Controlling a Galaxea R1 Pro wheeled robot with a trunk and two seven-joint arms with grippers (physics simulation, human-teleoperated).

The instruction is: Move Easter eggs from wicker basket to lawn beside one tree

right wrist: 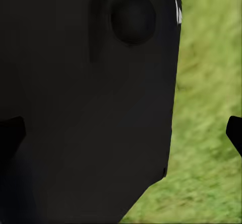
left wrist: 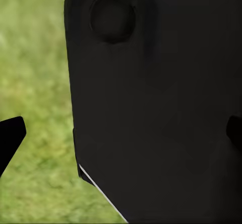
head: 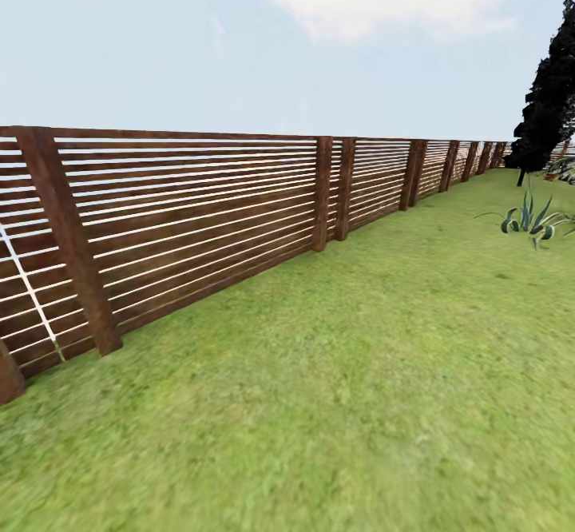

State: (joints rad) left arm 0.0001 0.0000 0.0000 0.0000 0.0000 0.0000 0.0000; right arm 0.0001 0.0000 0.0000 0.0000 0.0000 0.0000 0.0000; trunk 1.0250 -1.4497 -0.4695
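In the left wrist view a big matt black body panel (left wrist: 166, 108) has a rounded upper corner, a round sunken hole (left wrist: 112, 18) near that corner, and a thin pale line along its slanted lower edge. A black pointed fingertip (left wrist: 10, 135) shows at one side and a dark tip at the other. In the right wrist view a like black panel (right wrist: 91, 103) has its own round hole (right wrist: 132, 18), a small white mark (right wrist: 178, 13) at its edge, and a black fingertip (right wrist: 234, 130).
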